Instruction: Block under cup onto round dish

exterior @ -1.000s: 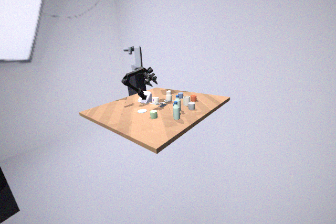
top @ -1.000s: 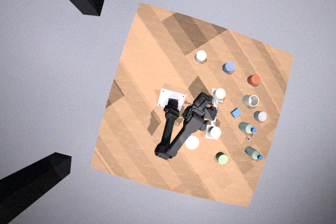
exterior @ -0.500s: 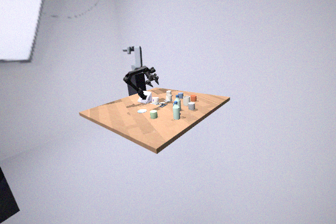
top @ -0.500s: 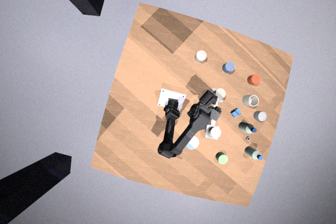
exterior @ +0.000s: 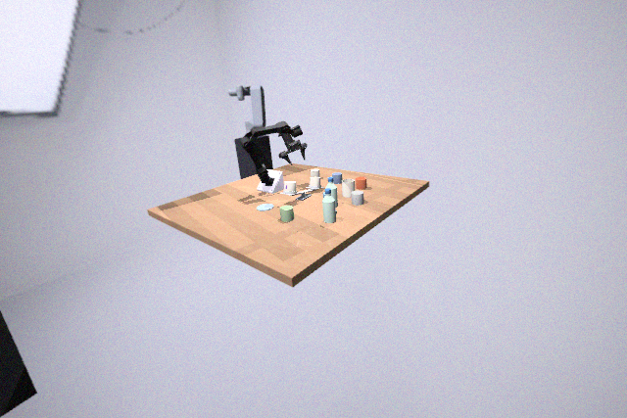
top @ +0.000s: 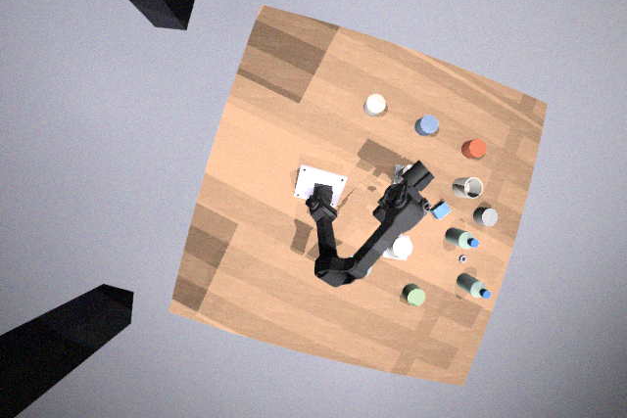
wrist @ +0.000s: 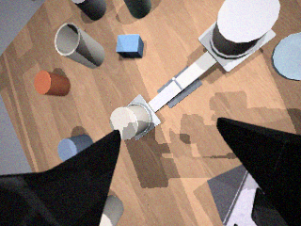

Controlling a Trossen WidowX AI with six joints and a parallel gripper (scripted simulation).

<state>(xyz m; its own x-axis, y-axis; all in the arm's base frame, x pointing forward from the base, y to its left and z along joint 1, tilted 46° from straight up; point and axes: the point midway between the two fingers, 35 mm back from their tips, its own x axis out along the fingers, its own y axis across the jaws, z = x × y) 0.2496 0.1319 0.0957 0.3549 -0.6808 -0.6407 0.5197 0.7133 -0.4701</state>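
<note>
In the wrist view, the open end effector (top: 389, 201) (exterior: 297, 161) (wrist: 167, 128) held nothing, fingers apart. The balance (exterior: 304, 193) (wrist: 162, 97) carried one cup (top: 408, 166) (exterior: 314, 182) (wrist: 133, 121) at its seven-o'clock end, another cup (top: 401, 247) (exterior: 289, 187) (wrist: 245, 25) at one o'clock. The dish (exterior: 265, 207) (wrist: 290, 56) lay at four o'clock from the latter; the hidden block's location couldn't be told.

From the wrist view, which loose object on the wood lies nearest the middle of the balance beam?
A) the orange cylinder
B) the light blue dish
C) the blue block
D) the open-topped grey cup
C: the blue block sits just off to the side of the beam, closer to its middle than the other three.
</note>
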